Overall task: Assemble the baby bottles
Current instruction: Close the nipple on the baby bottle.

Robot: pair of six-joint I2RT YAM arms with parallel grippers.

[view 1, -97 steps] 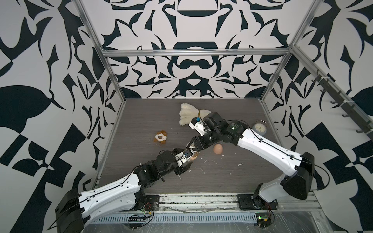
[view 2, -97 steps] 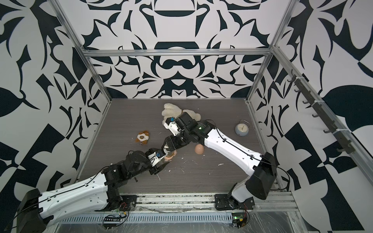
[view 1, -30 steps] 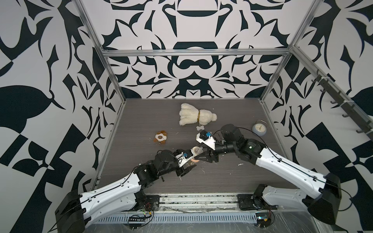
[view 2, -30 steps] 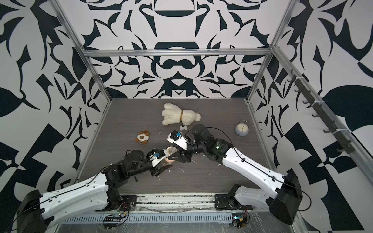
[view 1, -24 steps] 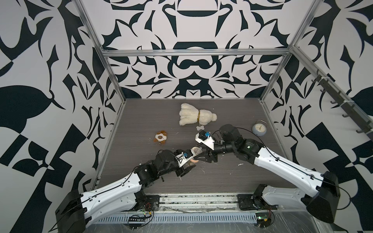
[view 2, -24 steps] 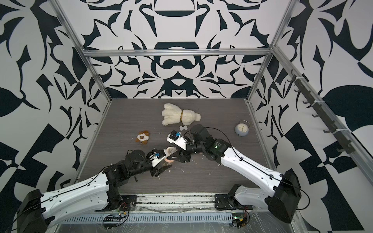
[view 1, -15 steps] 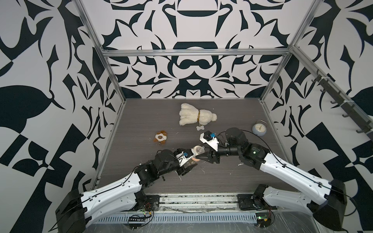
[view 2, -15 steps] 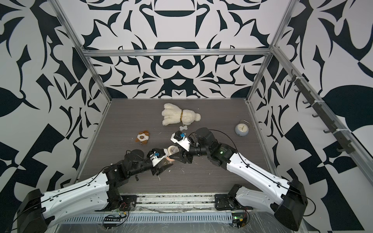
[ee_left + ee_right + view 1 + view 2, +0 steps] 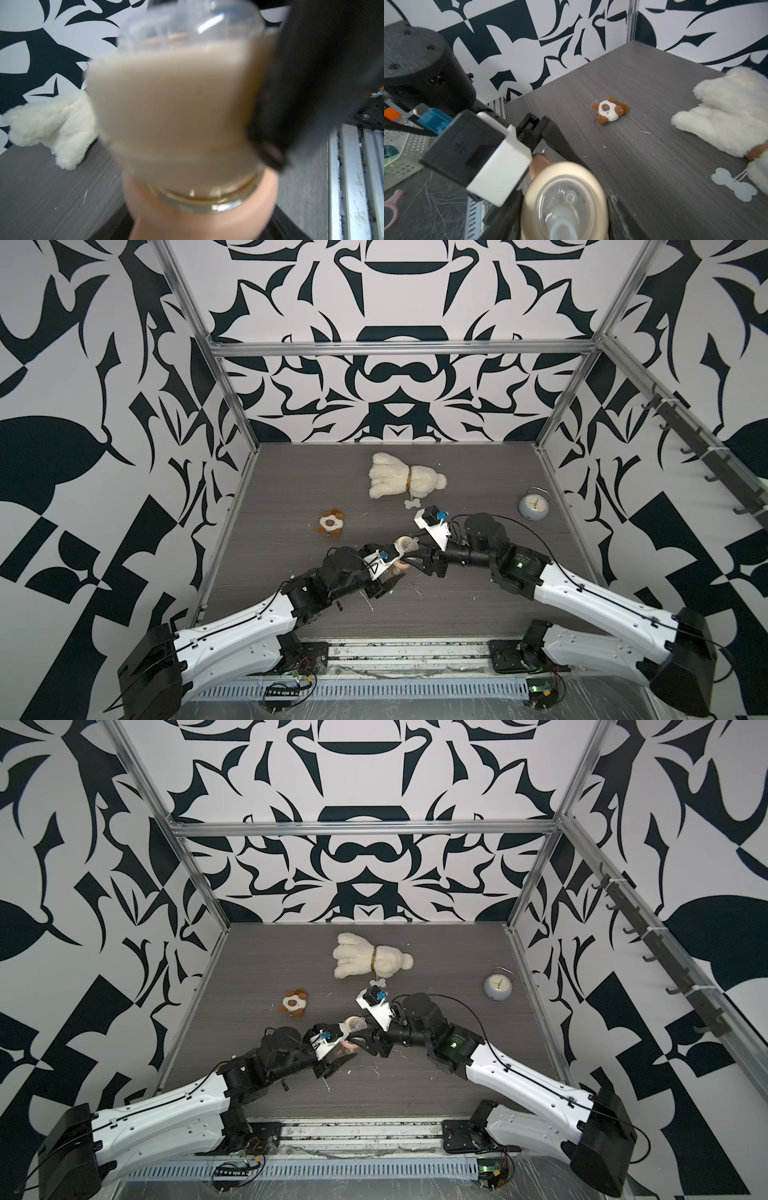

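Bottle (image 9: 176,116): amber rim (image 9: 199,202) in L wrist only.

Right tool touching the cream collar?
Touching. In the right wrist view, fingers of the right tool clamp the cream collar on both sides.

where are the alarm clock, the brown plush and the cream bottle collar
alarm clock (image 9: 535,504): a top view, on its dial
brown plush (image 9: 609,111): right wrist view, on its white belly
cream collar (image 9: 566,168): right wrist view, on its rim

L grip (image 9: 395,572), R grip (image 9: 411,561): both clamped.
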